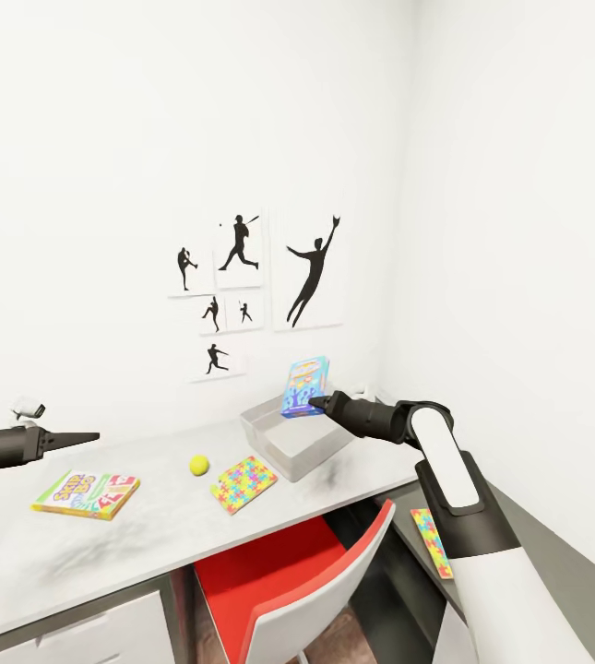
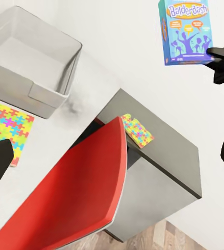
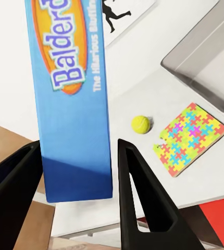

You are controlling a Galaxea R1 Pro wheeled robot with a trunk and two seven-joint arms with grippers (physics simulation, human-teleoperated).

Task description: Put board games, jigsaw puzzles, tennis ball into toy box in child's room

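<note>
Around the toy box (image 1: 290,441) on the table (image 1: 76,553): one jigsaw puzzle (image 1: 243,483) just beside it, tennis ball (image 1: 199,465) further along, green board game (image 1: 86,493) well apart, red chair (image 1: 297,576) tucked below, second puzzle (image 1: 431,542) on the lower side desk (image 2: 164,151). My right gripper (image 1: 315,401), arm stretched forward, clamps the blue board game (image 1: 303,387) upright above the toy box. My left gripper (image 1: 89,437) hovers beyond the green game; I cannot tell its spread.

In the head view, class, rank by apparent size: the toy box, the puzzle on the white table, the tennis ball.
1. Toy box: largest.
2. Jigsaw puzzle: middle, though nearer the camera, which flatters it.
3. Tennis ball: clearly smallest.
</note>
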